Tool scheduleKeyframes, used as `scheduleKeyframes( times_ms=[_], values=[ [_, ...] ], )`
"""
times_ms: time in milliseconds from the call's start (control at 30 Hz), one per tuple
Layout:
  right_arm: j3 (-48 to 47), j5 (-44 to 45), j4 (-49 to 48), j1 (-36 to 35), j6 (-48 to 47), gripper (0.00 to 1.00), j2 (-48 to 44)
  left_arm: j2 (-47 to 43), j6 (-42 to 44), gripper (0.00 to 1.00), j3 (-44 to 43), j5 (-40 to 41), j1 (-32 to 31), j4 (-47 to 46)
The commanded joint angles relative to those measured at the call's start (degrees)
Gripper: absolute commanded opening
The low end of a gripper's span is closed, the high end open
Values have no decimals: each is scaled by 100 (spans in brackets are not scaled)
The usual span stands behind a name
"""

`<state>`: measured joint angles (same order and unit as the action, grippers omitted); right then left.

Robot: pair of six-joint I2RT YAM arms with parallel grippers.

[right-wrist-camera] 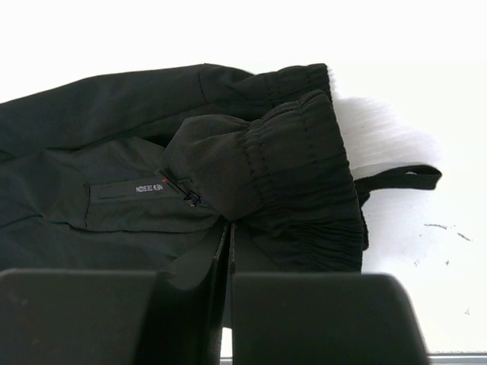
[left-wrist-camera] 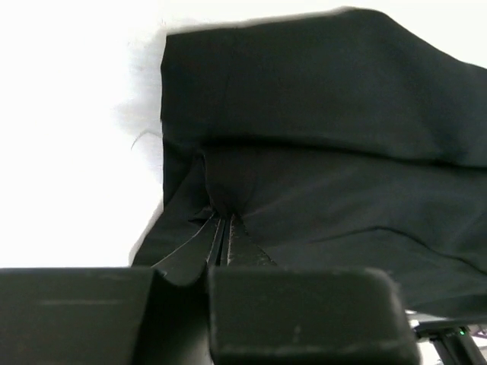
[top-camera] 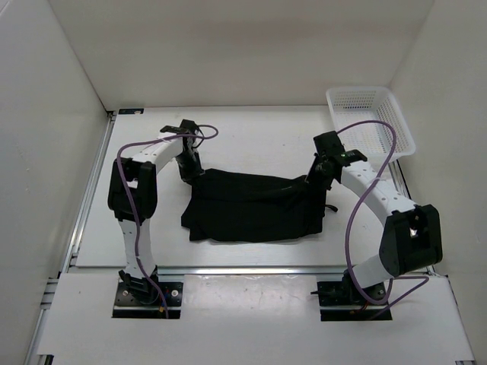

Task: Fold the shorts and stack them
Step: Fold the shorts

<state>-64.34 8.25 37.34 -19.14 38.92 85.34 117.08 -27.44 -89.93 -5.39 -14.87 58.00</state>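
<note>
Right wrist view: the shorts [right-wrist-camera: 91, 114], black, w/ gathered elastic waistband [right-wrist-camera: 304, 152]. Only writing anywhere is a small label [right-wrist-camera: 148, 186] in white letters on the fabric, seen upside down, approx. "NEW DESIGN". Zip pull [right-wrist-camera: 190, 199] sits just beside the label, and a black drawstring loop [right-wrist-camera: 399, 176] sticks out past the waistband. Right gripper [right-wrist-camera: 228, 236] is pinched tight on waistband fabric. Left wrist view: no label or waistband, plain fabric w/ folds only; left gripper [left-wrist-camera: 222, 228] is clamped on a bunched fold at the shorts' edge. Top external view: label too small to read, but the whole layout shows. Shorts lie spread on the table [top-camera: 251, 137], w/ left gripper at their far-left corner and right gripper at their far-right corner. White mesh basket [top-camera: 373, 114] stands beyond the shorts to the far right, apart from them.
</note>
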Motion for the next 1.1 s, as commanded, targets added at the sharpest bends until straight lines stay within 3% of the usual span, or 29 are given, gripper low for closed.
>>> scheduleKeyframes(
  times_ms=[0,133,267,300,333,367,400,433,500,533,600,667,700,767,800,833,900,1067],
  values=[
    [-26,27,168,24,-86,0,-394,-878,20,10,-174,-235,28,79],
    [-79,27,168,24,-139,0,-448,-1249,-104,10,-436,-481,238,133],
    [-535,27,2,138,-139,0,192,-164,-156,10,-1303,-341,432,202],
    [-762,158,-77,138,-191,3,524,102,-226,10,-1525,-166,433,203],
    [-904,220,-148,138,-270,14,684,357,-227,10,-1719,-164,511,273],
    [-1044,221,-148,190,-271,38,903,803,-227,18,-2208,-225,512,421],
    [-1246,221,-44,191,-323,51,905,947,-227,28,-2422,-278,512,754],
    [-1248,221,-43,191,-323,63,905,1001,-166,50,-2563,-279,512,861],
    [-1012,290,-96,69,-394,84,476,670,-165,72,-2486,-60,512,862],
    [-924,352,-96,68,-446,87,344,493,-165,87,-2364,-59,512,714],
    [-739,405,-96,16,-499,87,-7,3,-226,89,-2083,133,512,713],
    [-458,475,-96,15,-560,82,-271,-307,-288,89,-1932,187,433,652],
    [-396,476,-96,-37,-561,75,-325,-447,-288,84,-1732,257,302,651],
    [-264,476,-96,-107,-683,41,-325,-773,-341,71,-1502,319,135,590],
    [-264,476,-96,-108,-684,30,-273,-852,-341,46,-1249,319,-14,520],
    [-264,423,-96,-108,-684,11,-168,-905,-419,30,-1124,267,-76,467],
    [-264,301,-165,-108,-745,1,-62,-967,-481,10,-704,266,-191,389],
    [-614,-183,-227,-309,-877,0,518,-714,-482,10,-359,30,-569,37]
  ],
)
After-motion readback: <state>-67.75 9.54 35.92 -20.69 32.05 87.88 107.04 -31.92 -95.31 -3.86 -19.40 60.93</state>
